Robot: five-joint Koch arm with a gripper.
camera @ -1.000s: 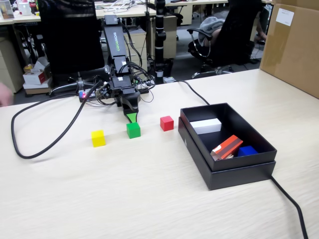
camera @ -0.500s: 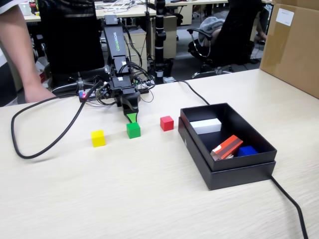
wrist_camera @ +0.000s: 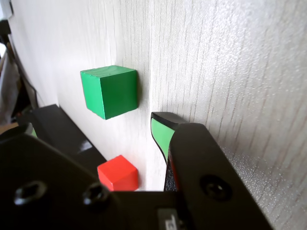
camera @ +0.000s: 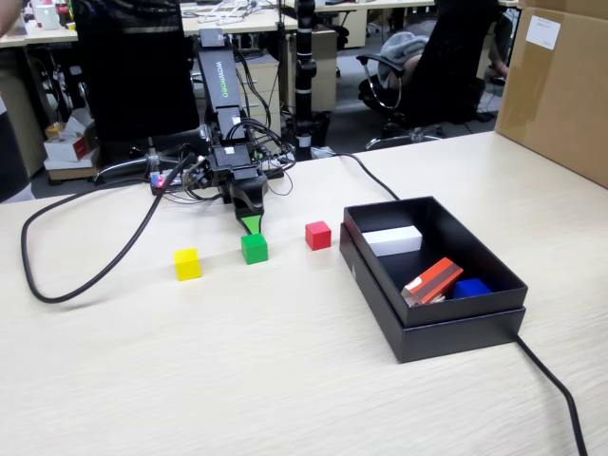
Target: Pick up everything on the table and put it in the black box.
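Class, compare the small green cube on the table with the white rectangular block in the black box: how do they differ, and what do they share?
The small green cube sits on the bare beige wood-grain table; the white rectangular block lies inside the shallow black cardboard box. The cube is green with equal sides; the block is white and elongated. The cube lies just in front of the hand; the block lies far from it. Both are plain, solid-coloured and box-shaped.
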